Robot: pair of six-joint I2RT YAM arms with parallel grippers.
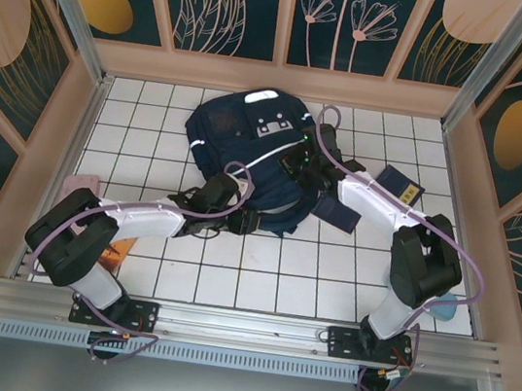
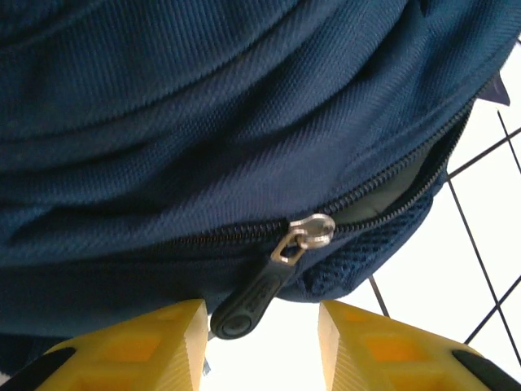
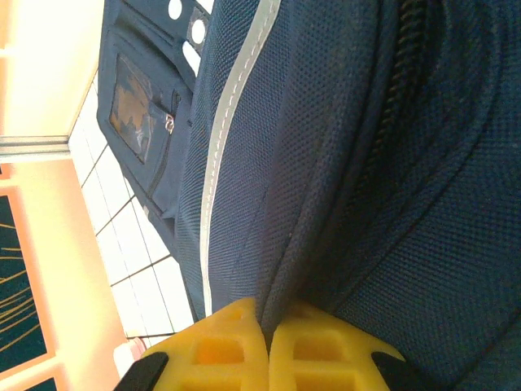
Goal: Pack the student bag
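The student bag (image 1: pixel 241 134), navy with a thin white stripe, lies on the white tiled floor at centre back. My left gripper (image 1: pixel 238 195) is at its near edge. In the left wrist view the bag (image 2: pixel 203 122) has a partly unzipped zipper with a silver slider (image 2: pixel 313 230). The black pull tab (image 2: pixel 254 300) hangs between the yellow fingers of my left gripper (image 2: pixel 262 346), which stand apart; the tab lies near the left finger. My right gripper (image 1: pixel 300 165) rests on the bag's right side. In the right wrist view this gripper (image 3: pixel 269 330) is shut on a fold of the bag's fabric (image 3: pixel 342 163).
A flat navy book (image 1: pixel 402 187) lies right of the bag, and another navy flat piece (image 1: pixel 342 215) sits under the right arm. A small orange item (image 1: pixel 120 251) is by the left arm and a pale blue one (image 1: pixel 447 304) by the right. Walls enclose the floor.
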